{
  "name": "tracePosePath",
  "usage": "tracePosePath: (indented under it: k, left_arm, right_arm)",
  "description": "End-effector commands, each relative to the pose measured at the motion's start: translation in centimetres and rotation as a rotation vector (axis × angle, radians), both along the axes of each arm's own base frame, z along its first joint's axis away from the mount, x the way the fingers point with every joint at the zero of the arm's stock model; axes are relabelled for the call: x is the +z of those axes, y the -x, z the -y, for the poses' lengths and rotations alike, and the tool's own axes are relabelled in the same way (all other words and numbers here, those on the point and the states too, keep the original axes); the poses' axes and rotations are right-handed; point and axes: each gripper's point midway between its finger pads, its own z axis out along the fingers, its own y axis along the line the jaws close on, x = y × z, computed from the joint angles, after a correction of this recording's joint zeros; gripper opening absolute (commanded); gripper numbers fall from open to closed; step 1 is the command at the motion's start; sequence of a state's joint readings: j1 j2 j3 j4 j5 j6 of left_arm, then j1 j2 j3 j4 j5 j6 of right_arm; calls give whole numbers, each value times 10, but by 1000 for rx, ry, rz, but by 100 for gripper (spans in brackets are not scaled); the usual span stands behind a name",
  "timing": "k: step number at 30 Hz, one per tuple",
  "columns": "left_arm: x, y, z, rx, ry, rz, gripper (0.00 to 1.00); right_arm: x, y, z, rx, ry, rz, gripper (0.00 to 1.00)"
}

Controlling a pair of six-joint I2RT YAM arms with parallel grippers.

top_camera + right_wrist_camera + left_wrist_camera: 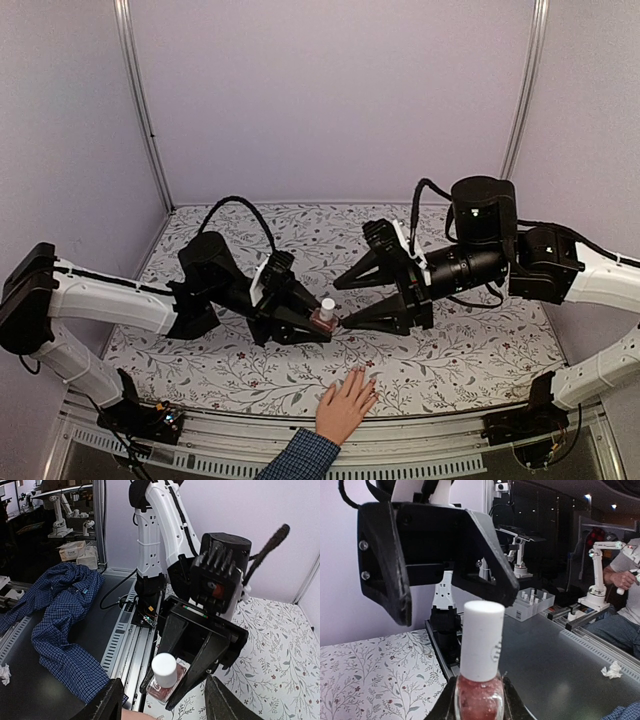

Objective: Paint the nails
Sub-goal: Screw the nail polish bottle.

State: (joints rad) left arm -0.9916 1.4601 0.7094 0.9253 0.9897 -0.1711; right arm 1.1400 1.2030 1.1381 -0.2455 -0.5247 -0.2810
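1. Nails [357,376]: tiny, tipping the fingers of a light-skinned hand [344,407], blue checked cuff [300,458], back up at the near edge of the surface [480,350].
2. Surface: white cloth printed with grey leafy sprigs; plain lilac walls [330,90] behind and at both sides, metal corner posts [140,100].
3. Left jaws: clamped on a small glass bottle [323,318] of pink polish, white cylindrical cap [327,303] upright.
4. Right jaws: spread wide, black and angular, tips just beside that bottle.

Bottle [327,310] in left pincer [314,326]; right pincer [341,304] spread beside it; hand [345,405] flat nearby.
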Motion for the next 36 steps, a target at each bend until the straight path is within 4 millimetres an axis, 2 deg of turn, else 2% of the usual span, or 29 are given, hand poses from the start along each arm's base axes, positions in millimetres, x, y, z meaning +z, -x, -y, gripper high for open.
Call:
tracePosePath:
  k: [1,8,15,22,29,36]
  left_arm:
    - [2,17,1,-134,-20,-9,0]
    - [1,21,5,-177,-21,-19,0]
    - [1,21,6,-174,-16,-19,0]
    - [6,16,6,-130,6,-10,0]
    - [19,6,5,-36,38,11,0]
    - [31,-17,2,142,89,30,0]
  right_arm:
    - [5,19,-8,103,6,32,55]
    - [-1,26,-15,139,32,38,41]
    - [-4,26,-15,141,42,38,23]
    - [-15,24,-18,132,72,29,9]
    - [-27,18,-21,100,110,16,4]
    - [-39,3,-25,18,145,3,0]
